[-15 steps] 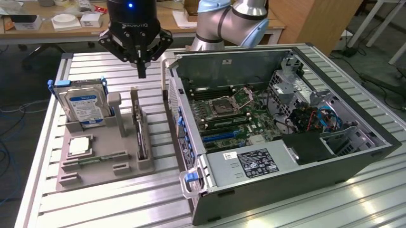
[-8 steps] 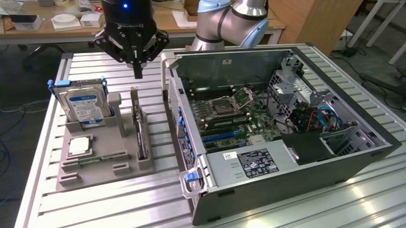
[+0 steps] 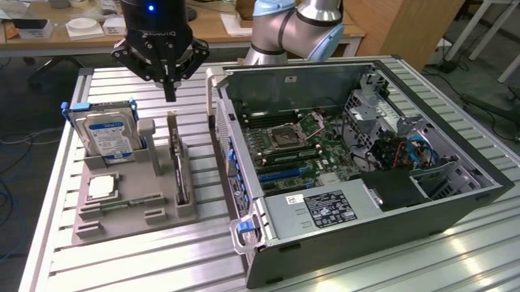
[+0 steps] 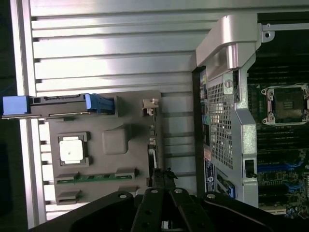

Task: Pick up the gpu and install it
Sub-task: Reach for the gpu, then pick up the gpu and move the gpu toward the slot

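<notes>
The gpu (image 3: 178, 165) stands on its edge in a slot of the grey holder tray (image 3: 130, 226), looking thin and dark from above. My gripper (image 3: 169, 93) hangs above the gpu's far end, fingers shut together with nothing between them, and apart from the card. In the wrist view the gpu (image 4: 153, 145) runs as a narrow strip along the tray's side nearest the case, with its pale bracket end at the far tip, and my gripper (image 4: 162, 187) reaches over its near end.
An upright hard drive (image 3: 106, 132), a processor chip (image 3: 103, 187) and a memory stick (image 3: 122, 205) also sit in the tray. The open computer case (image 3: 455, 201) with its motherboard (image 3: 296, 146) lies at the exterior view's right on the slatted metal table (image 3: 122, 267).
</notes>
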`<state>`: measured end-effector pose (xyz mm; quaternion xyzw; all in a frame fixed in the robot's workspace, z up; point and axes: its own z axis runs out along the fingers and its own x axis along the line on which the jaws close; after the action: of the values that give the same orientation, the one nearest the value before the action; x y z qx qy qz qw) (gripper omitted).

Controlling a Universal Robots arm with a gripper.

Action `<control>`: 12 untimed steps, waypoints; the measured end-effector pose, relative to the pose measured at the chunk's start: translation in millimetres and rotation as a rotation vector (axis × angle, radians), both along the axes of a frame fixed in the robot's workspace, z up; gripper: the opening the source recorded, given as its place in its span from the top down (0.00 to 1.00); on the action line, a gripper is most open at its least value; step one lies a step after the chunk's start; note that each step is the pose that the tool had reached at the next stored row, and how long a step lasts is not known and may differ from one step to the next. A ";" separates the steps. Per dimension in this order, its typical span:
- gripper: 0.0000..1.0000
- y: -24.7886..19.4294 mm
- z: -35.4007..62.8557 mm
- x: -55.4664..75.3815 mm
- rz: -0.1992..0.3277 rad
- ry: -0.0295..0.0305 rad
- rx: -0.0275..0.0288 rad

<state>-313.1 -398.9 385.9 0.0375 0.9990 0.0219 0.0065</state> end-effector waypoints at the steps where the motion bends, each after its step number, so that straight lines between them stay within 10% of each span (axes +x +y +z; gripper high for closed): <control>1: 0.90 0.0 0.0 -0.8 0.000 0.0004 0.0000; 12: 0.90 0.0 -0.1 -2.3 0.000 0.0005 0.0000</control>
<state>-315.4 -398.9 385.8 0.0375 0.9990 0.0219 0.0062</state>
